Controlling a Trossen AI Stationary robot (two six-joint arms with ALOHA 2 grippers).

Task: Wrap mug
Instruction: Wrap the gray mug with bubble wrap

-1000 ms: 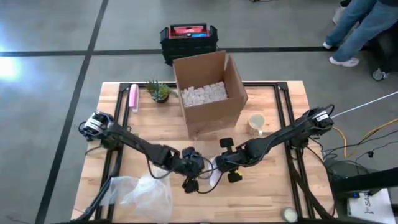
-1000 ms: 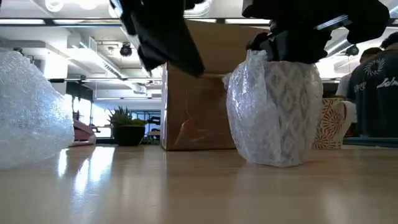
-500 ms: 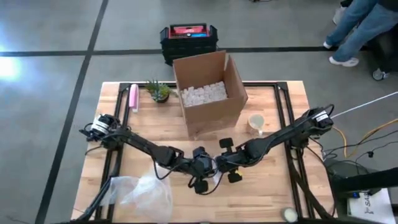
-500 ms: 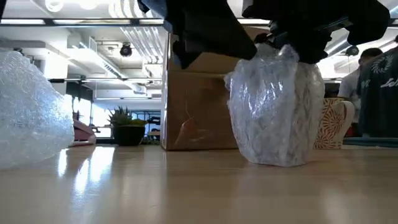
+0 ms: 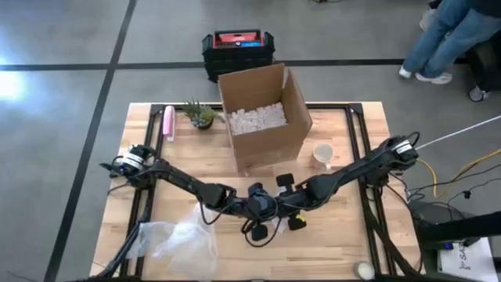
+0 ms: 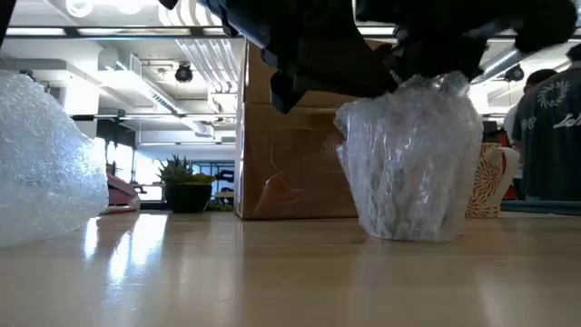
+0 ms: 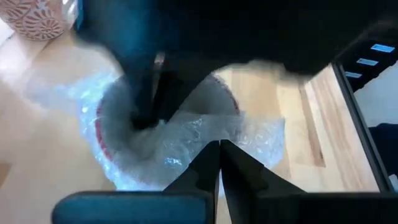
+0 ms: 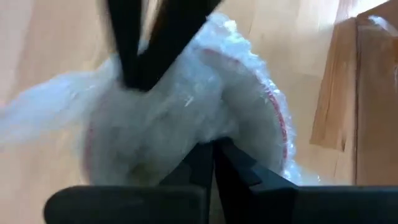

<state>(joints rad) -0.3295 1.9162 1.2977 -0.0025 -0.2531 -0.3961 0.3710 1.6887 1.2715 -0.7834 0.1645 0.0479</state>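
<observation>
The mug [image 6: 413, 168], swathed in clear bubble wrap [image 7: 186, 140], stands upright on the table near its middle front. In the high view both grippers hide it. My left gripper [image 5: 262, 210] has come in from the left and is shut over the mug's mouth. My right gripper [image 5: 283, 202] comes from the right, also shut, right beside it. In the left wrist view the right gripper's fingers [image 7: 146, 93] reach down into the wrapped mouth. My left gripper's shut fingertips [image 7: 214, 149] rest from above on the wrap bunched at the mug's rim [image 7: 199, 134]; whether they pinch it I cannot tell. My right gripper presses its shut fingers [image 8: 211, 155] slanting down on the wrap in the mug's mouth [image 8: 186, 118]. The mug stands on its base.
An open cardboard box [image 5: 262, 117] of white packing fill stands behind the mug. A patterned mug [image 5: 322, 154] sits to its right, a plant [image 5: 200, 115] and a pink thing [image 5: 167, 123] far left. Loose bubble wrap [image 5: 184, 243] lies near left. A person [image 6: 549, 136] stands beyond.
My left gripper has moved toward the table's right edge, from beside the mug to over its mouth. The wrap's raised peak at the top has been flattened down, and the wrapped mug has slid a little to the right in the low view.
</observation>
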